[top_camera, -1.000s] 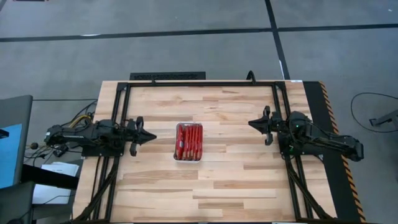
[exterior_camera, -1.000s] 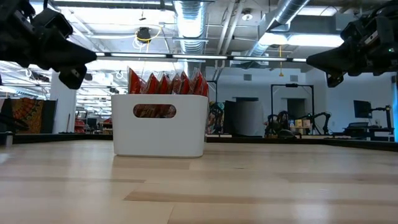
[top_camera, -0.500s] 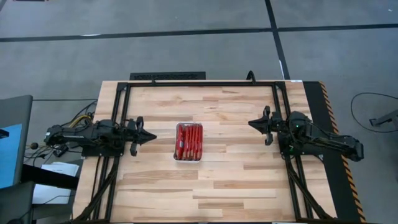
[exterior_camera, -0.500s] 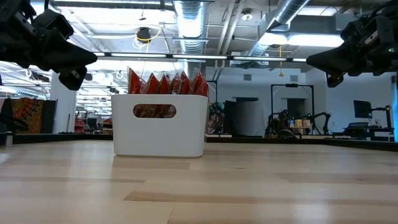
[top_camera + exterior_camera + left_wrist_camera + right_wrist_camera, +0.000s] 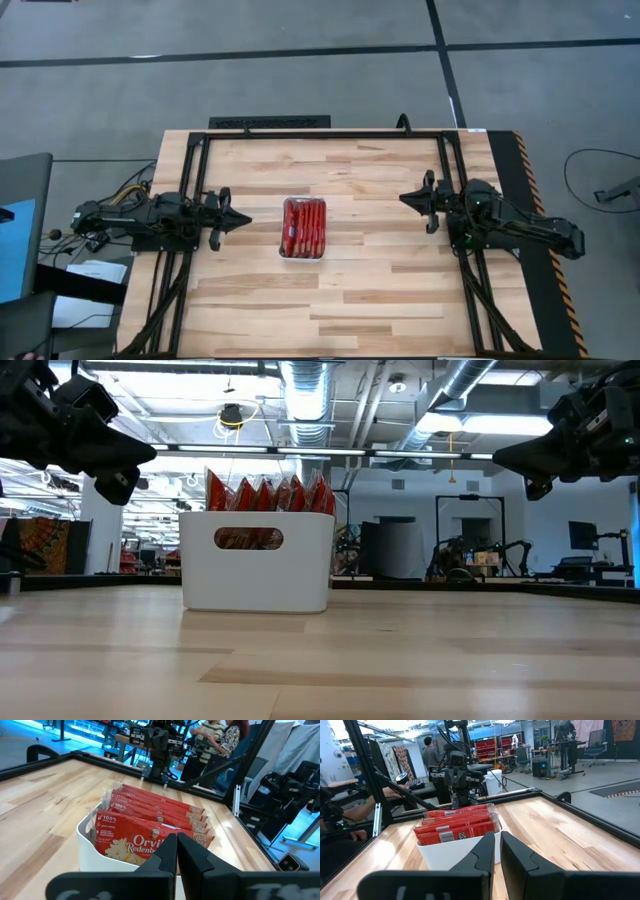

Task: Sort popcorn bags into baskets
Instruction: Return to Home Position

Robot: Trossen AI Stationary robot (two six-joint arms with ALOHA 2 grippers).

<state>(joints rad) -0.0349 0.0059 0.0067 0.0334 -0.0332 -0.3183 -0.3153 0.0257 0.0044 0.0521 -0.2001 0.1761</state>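
High view: popcorn bags (image 5: 303, 226) stand packed in the white bin (image 5: 301, 257) between left hand (image 5: 243, 219) and right hand (image 5: 405, 197), the left closed, the right slightly open, both empty, parked clear because sorting looks finished

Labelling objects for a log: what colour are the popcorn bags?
The popcorn bags are red with white lettering; the left wrist view shows them best.
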